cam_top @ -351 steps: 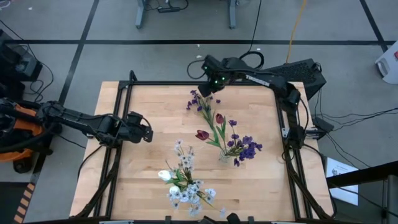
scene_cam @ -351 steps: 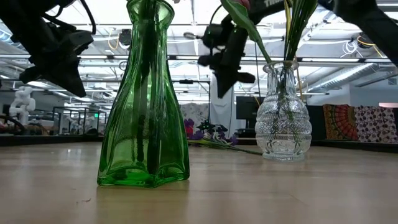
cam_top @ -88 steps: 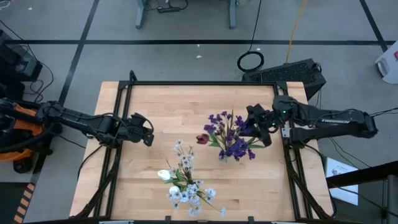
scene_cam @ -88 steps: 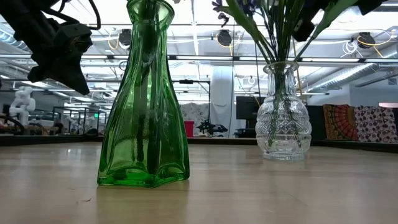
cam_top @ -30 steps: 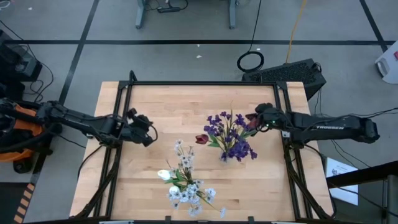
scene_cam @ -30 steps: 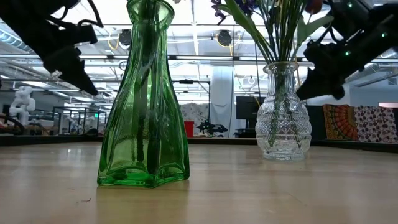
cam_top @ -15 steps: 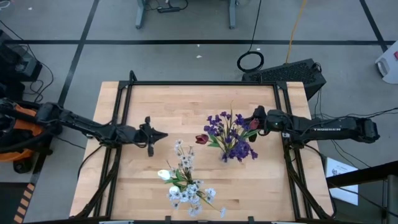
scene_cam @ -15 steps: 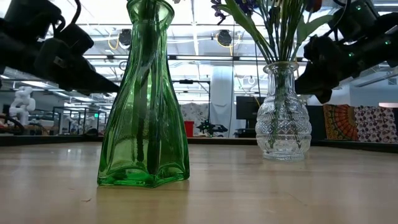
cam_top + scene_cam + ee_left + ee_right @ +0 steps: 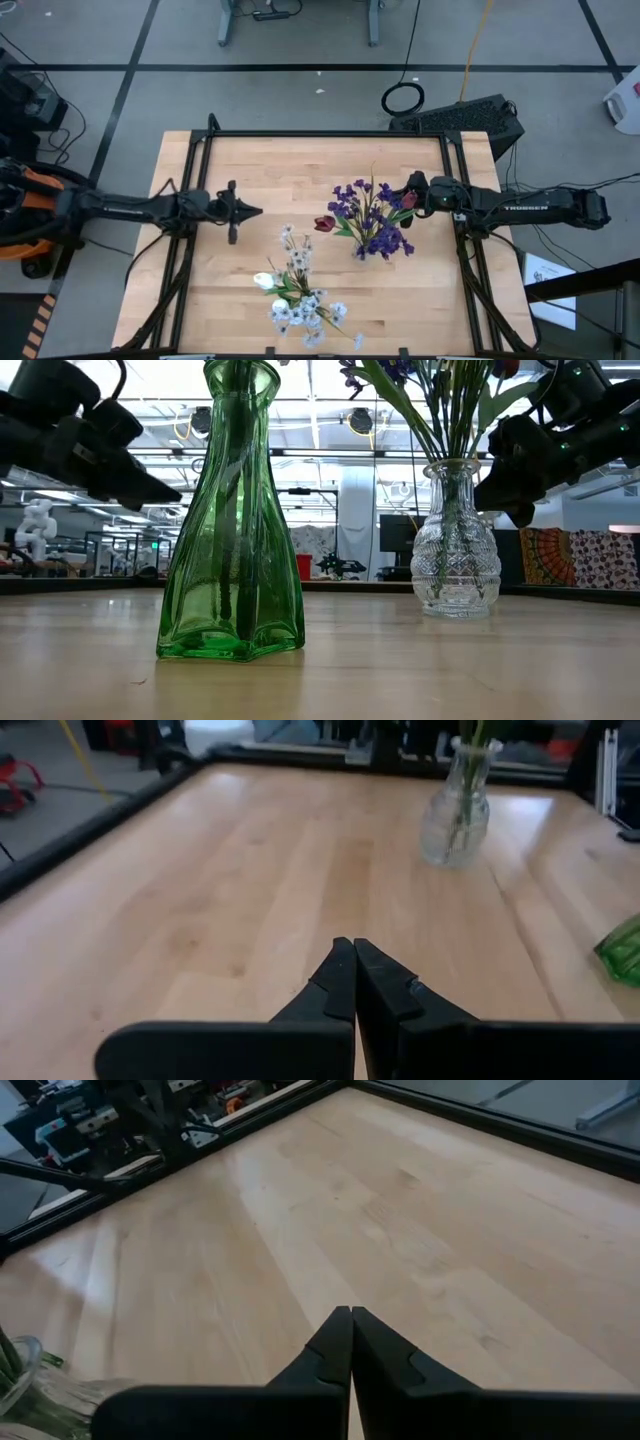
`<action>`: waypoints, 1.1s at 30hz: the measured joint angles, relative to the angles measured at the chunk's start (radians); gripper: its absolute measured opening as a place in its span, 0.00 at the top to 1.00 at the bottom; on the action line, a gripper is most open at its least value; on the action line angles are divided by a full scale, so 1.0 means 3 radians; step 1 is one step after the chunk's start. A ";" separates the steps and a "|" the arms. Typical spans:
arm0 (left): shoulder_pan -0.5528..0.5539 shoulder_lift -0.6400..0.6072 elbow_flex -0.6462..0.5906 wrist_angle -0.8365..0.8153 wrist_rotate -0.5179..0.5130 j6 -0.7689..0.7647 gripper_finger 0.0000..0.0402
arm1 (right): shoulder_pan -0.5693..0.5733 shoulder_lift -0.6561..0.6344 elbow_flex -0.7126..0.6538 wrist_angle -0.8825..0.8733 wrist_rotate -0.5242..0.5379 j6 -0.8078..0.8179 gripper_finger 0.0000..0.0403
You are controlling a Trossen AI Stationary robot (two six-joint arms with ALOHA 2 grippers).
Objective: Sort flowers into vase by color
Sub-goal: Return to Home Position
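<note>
In the high view a clear glass vase (image 9: 362, 250) stands right of the table's middle, holding purple flowers (image 9: 375, 222) and dark red tulips (image 9: 325, 222). A green glass vase (image 9: 232, 520) near the near edge holds white flowers (image 9: 298, 290). My left gripper (image 9: 252, 211) is shut and empty, level over the table left of the middle. My right gripper (image 9: 408, 192) is shut and empty beside the bouquet's right side, near a red bloom (image 9: 407, 201). The left wrist view shows shut fingertips (image 9: 352, 970) pointing at the clear vase (image 9: 455, 805).
A black frame (image 9: 320, 135) runs round the wooden tabletop (image 9: 270, 170). Bare wood lies between the two arms and toward the far edge. Cables and a dark keyboard-like box (image 9: 470, 115) lie on the floor beyond the far right corner.
My left arm has stretched out low and flat, and its gripper has turned level, pointing toward the table's right edge. My right gripper has sunk slightly beside the clear vase's flowers. Vases have stayed put, but the purple flowers that lay on the table are now in the clear vase.
</note>
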 joint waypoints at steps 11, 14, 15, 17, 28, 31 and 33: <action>0.0273 -0.0965 -0.0191 -0.0192 0.0244 -0.0150 1.00 | -0.0001 0.0000 0.0000 -0.0025 0.0015 -0.0026 1.00; 0.0244 -0.0978 -0.0191 -0.0126 0.0227 -0.0095 1.00 | -0.0001 0.0000 0.0000 -0.0027 0.0017 -0.0062 1.00; 0.0227 -0.0978 -0.0191 -0.0121 0.0220 -0.0075 1.00 | -0.0001 0.0000 0.0000 -0.0026 0.0017 -0.0080 1.00; 0.0197 -0.0977 -0.0191 -0.0154 0.0208 -0.0044 1.00 | -0.0001 0.0000 0.0000 -0.0026 0.0025 -0.0104 1.00; 0.0121 -0.1024 -0.0192 -0.0404 0.0266 0.0054 1.00 | 0.0006 -0.0099 0.0000 -0.0033 -0.0117 -0.0350 1.00; 0.0122 -0.1070 -0.0193 -0.0408 0.0274 0.0052 1.00 | 0.0009 -0.0232 0.0000 -0.0087 -0.0225 -0.0503 1.00; 0.0122 -0.1088 -0.0193 -0.0408 0.0276 0.0051 1.00 | 0.0009 -0.0339 0.0001 -0.0179 -0.0321 -0.0511 1.00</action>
